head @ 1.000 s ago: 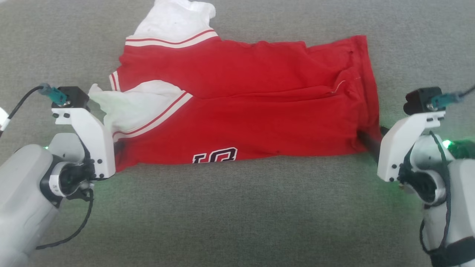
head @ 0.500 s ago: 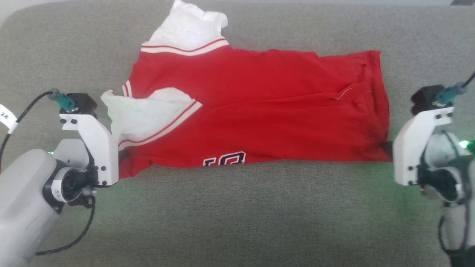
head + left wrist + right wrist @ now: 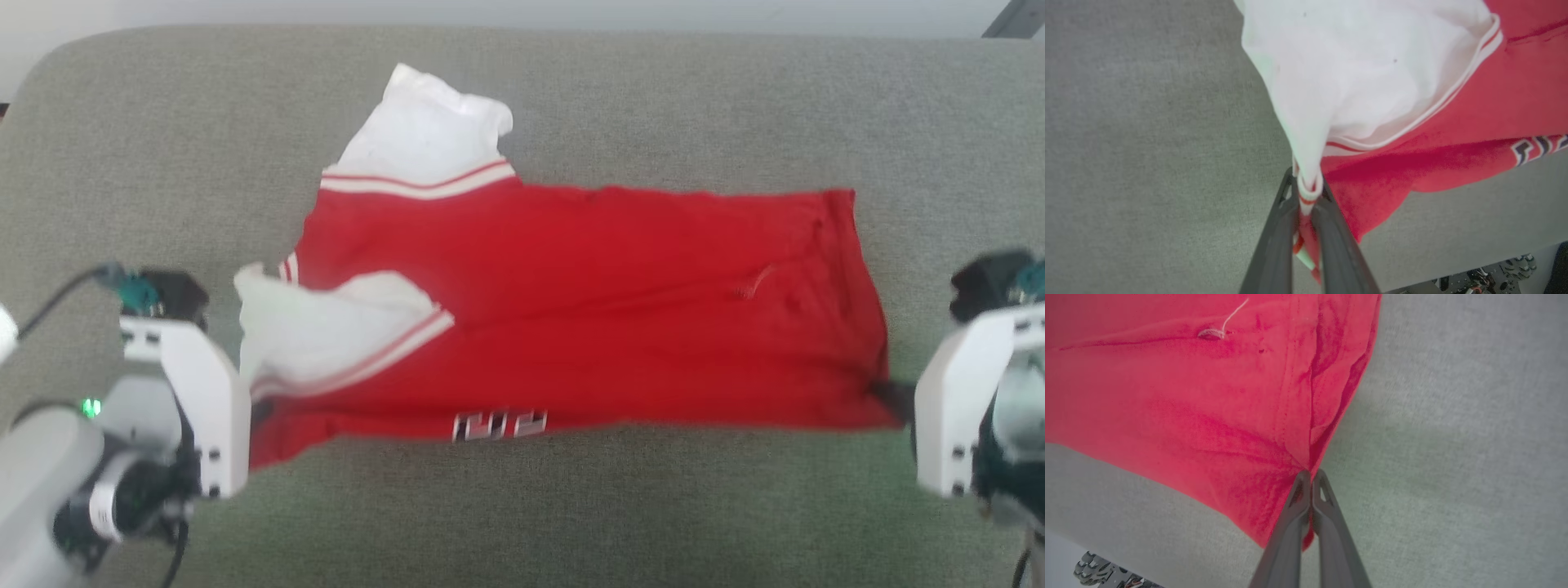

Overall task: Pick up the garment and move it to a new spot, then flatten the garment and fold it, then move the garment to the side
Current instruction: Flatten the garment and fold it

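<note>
Garment (image 3: 588,310): red jersey, spread across the middle of the grey padded surface (image 3: 571,506), long axis running left to right. One white sleeve (image 3: 424,139) points toward the far-left corner. The second sleeve (image 3: 326,335) is folded in over the red body on the left side. Striped trim borders both sleeves. The block lettering (image 3: 500,425) sits right on the near fold of the cloth, partly rolled under.

Left gripper (image 3: 1306,192): fingers nearly together, pinching a bunch of striped trim and red cloth at the garment's near-left corner. White sleeve fabric fans out from the pinch.

Right gripper (image 3: 1312,477): fingers pressed tight together on the near-right corner at the hem. Creases radiate from the grip, and a loose pale thread (image 3: 1235,310) shows farther up the hem.

The near edge of the cloth runs taut between the two grips.

Surface: coarse grey weave with a rounded far-left corner. There is bare margin on every side of the cloth, widest toward the near edge. A faint green glow falls on the weave by both arms.

Room: a pale strip lies beyond the far edge, with a dark strut (image 3: 1012,20) at the far right. The wrist views show pale floor and dark hardware (image 3: 1486,277) below the near edge; details are too blurred to tell.
</note>
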